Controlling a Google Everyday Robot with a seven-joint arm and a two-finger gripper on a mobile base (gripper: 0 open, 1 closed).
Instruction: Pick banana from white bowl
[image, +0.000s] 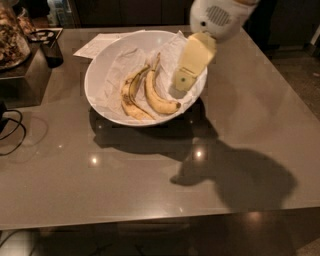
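Above the glossy brown table (150, 190), the tool (183, 82), its spread impossible to tell, is hovering over the white bowl's (95, 70) right side, probably mid-reach, and is likely needing to lower leftward onto the banana (154, 97) lying inside.

White bowl (96, 75) on glossy table (125, 190), end effector (183, 81) above bowl.
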